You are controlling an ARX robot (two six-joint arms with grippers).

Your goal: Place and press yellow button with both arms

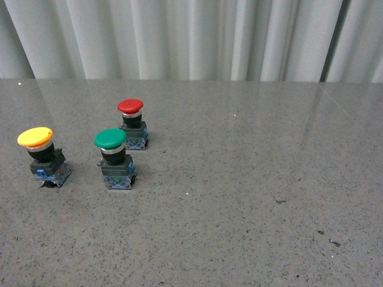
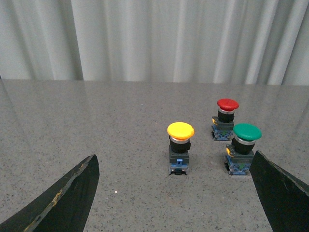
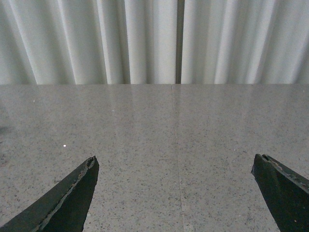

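The yellow button [image 1: 43, 155] stands upright at the far left of the grey table, its round yellow cap on a black body with a blue-grey base. The left wrist view shows the same yellow button [image 2: 179, 147] ahead of my left gripper [image 2: 174, 162], which is open with nothing between its black fingers [image 2: 72, 195]. My right gripper [image 3: 175, 162] is open too, over bare tabletop, with no button in its view. Neither arm appears in the front view.
A green-capped button [image 1: 115, 158] stands right of the yellow one, and a red-capped button [image 1: 133, 124] sits behind it. The speckled grey table [image 1: 251, 179] stretches to the right. A white pleated curtain [image 1: 191, 36] closes off the back.
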